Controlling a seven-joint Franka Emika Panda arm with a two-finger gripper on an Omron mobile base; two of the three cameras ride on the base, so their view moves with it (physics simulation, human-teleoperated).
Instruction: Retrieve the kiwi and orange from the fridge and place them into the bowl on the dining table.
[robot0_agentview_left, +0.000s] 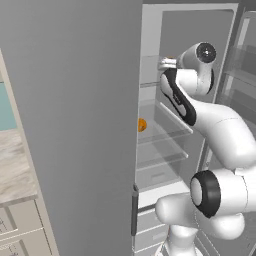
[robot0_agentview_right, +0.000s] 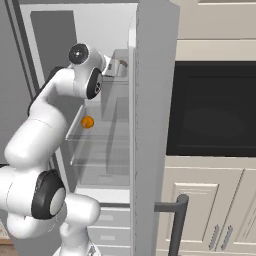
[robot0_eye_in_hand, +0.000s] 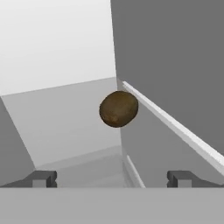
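I have the arm reaching into the open fridge (robot0_agentview_left: 190, 30) at an upper shelf, going for the kiwi (robot0_eye_in_hand: 118, 109). The pincer (robot0_eye_in_hand: 112, 178) is spread wide and empty, its two tips well apart. The kiwi sits ahead of it, deep on the shelf close to the fridge's side wall, roughly centred between the tips. I judge the best approach is straight forward, keeping the fruit centred, and closing only once both tips pass its widest part. The wall leaves little room on that side. The orange (robot0_agentview_left: 142, 124) waits on a lower fridge shelf.
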